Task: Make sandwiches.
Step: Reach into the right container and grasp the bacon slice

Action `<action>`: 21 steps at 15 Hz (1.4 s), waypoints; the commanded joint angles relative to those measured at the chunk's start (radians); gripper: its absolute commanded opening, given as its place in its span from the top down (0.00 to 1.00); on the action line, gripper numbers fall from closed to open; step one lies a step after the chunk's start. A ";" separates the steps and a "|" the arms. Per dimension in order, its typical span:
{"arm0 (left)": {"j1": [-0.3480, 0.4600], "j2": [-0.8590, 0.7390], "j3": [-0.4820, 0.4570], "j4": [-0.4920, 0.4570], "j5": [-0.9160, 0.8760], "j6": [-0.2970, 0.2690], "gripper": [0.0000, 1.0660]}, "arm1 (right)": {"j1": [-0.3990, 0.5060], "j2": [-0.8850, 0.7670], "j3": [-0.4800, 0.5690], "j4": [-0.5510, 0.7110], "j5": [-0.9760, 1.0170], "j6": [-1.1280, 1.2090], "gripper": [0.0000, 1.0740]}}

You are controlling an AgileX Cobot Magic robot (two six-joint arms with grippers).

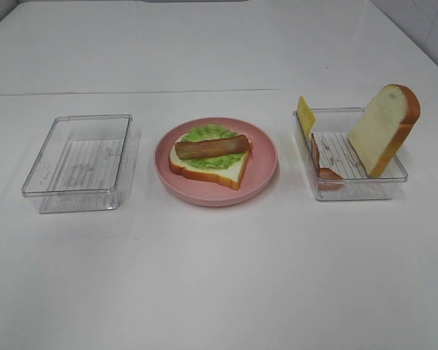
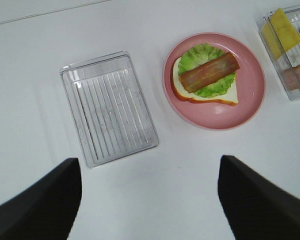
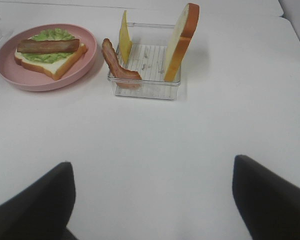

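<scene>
The partly built sandwich (image 1: pixel 230 173) lies on the pink plate (image 1: pixel 266 164): one bread slice, green lettuce (image 1: pixel 204 133) and a brown bacon strip (image 1: pixel 212 146) on top. In the clear tray (image 1: pixel 350 191) to the right, a second bread slice (image 1: pixel 385 127) leans upright, a yellow cheese square (image 1: pixel 306 115) stands at the far left corner, and another bacon strip (image 1: pixel 325 166) hangs over the left wall. Neither arm shows in the high view. My left gripper (image 2: pixel 150 200) hovers open above the table, short of the plate (image 2: pixel 250 95). My right gripper (image 3: pixel 152 200) is open too, well short of the tray (image 3: pixel 145 90).
An empty clear tray (image 1: pixel 77 164) sits left of the plate, also seen in the left wrist view (image 2: pixel 107 107). The table is white, with a seam running across behind the trays.
</scene>
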 commanded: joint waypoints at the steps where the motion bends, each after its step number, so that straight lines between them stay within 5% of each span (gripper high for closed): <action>1: 0.000 -0.158 0.141 0.008 0.077 0.005 0.32 | -0.007 -0.012 0.002 -0.004 -0.012 -0.001 0.25; 10: 0.000 -0.820 0.782 0.010 -0.009 0.037 0.32 | -0.007 -0.012 0.002 -0.004 -0.012 -0.001 0.25; 15: 0.000 -1.128 0.956 0.010 -0.048 0.132 0.32 | -0.007 -0.012 0.002 -0.014 -0.012 -0.001 0.25; 21: 0.000 -1.364 1.070 0.011 -0.160 0.140 0.32 | -0.007 0.104 -0.026 -0.005 -0.120 0.026 0.25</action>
